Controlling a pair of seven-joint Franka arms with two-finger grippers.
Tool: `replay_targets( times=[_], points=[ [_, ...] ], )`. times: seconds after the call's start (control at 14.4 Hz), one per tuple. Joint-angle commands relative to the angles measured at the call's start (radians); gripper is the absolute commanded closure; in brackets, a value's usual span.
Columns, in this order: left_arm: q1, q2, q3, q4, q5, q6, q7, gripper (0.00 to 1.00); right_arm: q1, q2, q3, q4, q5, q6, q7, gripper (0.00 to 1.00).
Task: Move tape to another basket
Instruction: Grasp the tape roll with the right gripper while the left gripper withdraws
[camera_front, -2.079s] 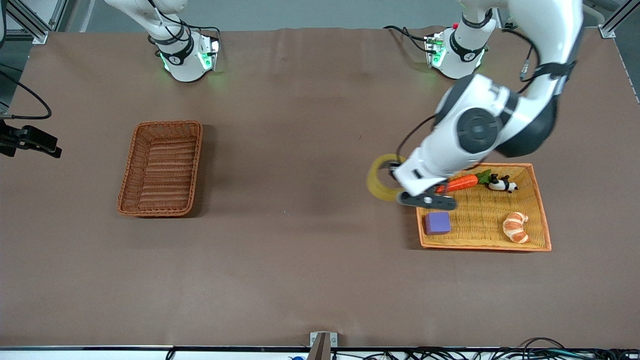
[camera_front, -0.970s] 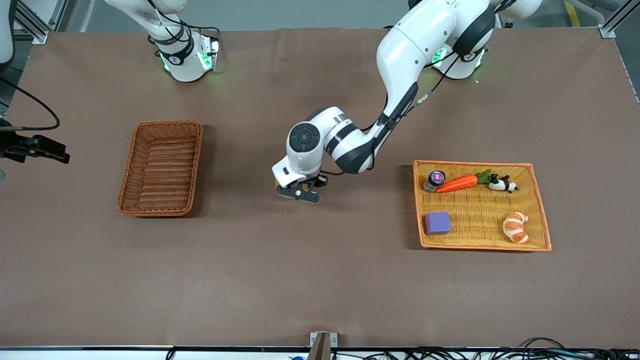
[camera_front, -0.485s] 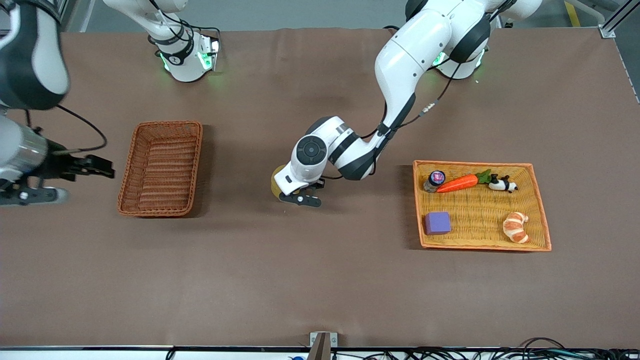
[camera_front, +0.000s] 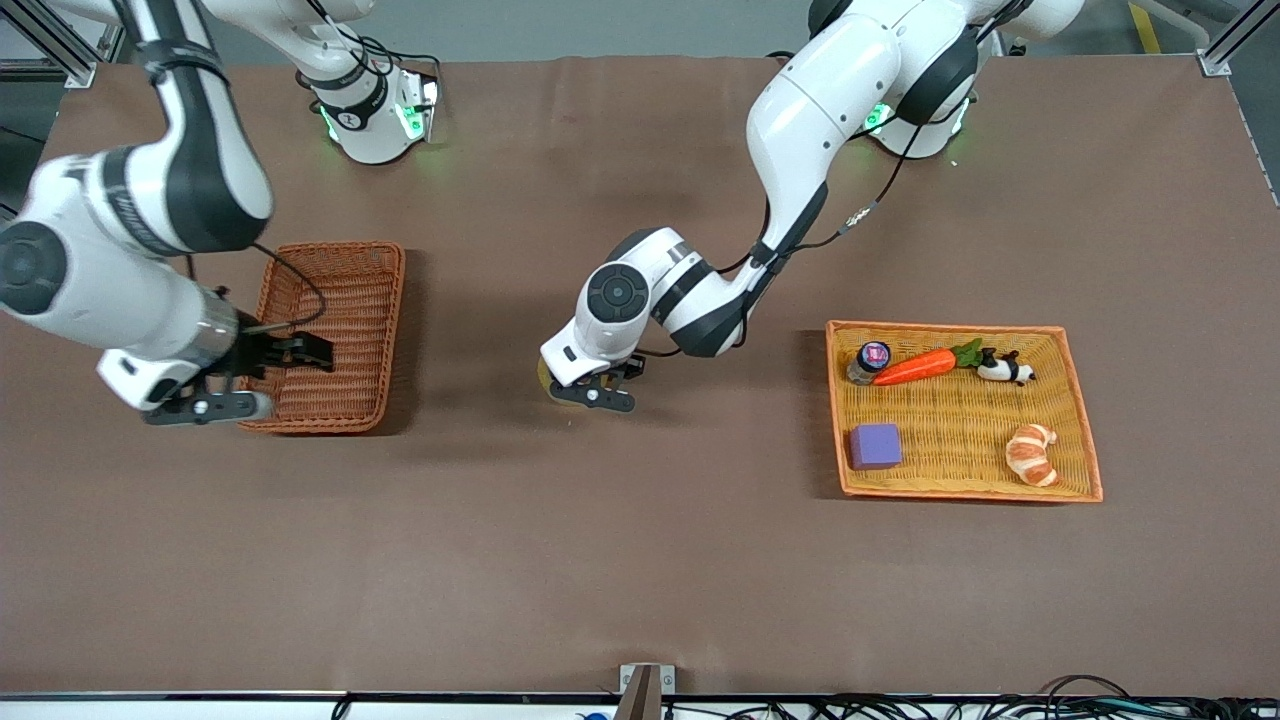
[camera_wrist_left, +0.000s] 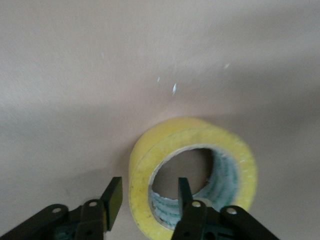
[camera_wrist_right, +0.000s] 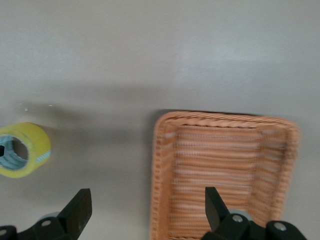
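The tape (camera_wrist_left: 192, 165), a yellowish ring, lies flat on the brown table midway between the two baskets; only a sliver (camera_front: 545, 378) shows under the left hand in the front view. My left gripper (camera_wrist_left: 148, 197) straddles the ring's wall, one finger outside and one in the hole, open with gaps on both sides. It sits low over the mid-table (camera_front: 592, 390). The reddish-brown basket (camera_front: 330, 335) lies toward the right arm's end. My right gripper (camera_front: 250, 380) hangs wide open over that basket's edge (camera_wrist_right: 145, 212). The right wrist view also shows the tape (camera_wrist_right: 22, 150) and the basket (camera_wrist_right: 225, 170).
A flat yellow-orange tray (camera_front: 960, 470) lies toward the left arm's end. It holds a carrot (camera_front: 915, 366), a panda toy (camera_front: 1003, 368), a croissant (camera_front: 1032, 453), a purple block (camera_front: 875, 446) and a small jar (camera_front: 870, 360).
The left gripper has let go of the tape, its fingers now apart around the ring's wall. The right arm has swung in from the table's end to over the basket.
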Motion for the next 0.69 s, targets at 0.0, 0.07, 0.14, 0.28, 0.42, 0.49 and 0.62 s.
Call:
replay_targets(
  times=[0.0, 0.07, 0.14, 0.28, 0.42, 0.49, 0.62],
  points=[
    [0.047, -0.133, 0.014, -0.016, -0.015, -0.136, 0.013, 0.32, 0.128, -0.031, -0.006, -0.109, 0.023, 0.109, 0.157, 0.00],
    [0.062, -0.171, 0.014, -0.016, -0.016, -0.205, 0.013, 0.23, 0.178, -0.028, -0.008, -0.132, 0.023, 0.142, 0.241, 0.00],
    [0.092, -0.213, 0.015, -0.019, -0.015, -0.262, 0.019, 0.12, 0.221, -0.006, -0.008, -0.137, 0.021, 0.166, 0.289, 0.00],
    [0.165, -0.292, 0.011, -0.025, -0.016, -0.345, 0.048, 0.00, 0.281, 0.050, -0.008, -0.140, 0.021, 0.221, 0.317, 0.00],
    [0.236, -0.391, 0.004, -0.057, -0.018, -0.426, 0.055, 0.00, 0.363, 0.122, -0.009, -0.139, 0.011, 0.311, 0.431, 0.00],
    [0.269, -0.435, 0.009, -0.074, -0.016, -0.458, 0.056, 0.00, 0.393, 0.160, -0.008, -0.140, 0.011, 0.377, 0.462, 0.00],
    [0.351, -0.503, 0.006, -0.109, -0.016, -0.497, 0.077, 0.00, 0.446, 0.197, -0.011, -0.142, 0.006, 0.420, 0.528, 0.00]
  ],
)
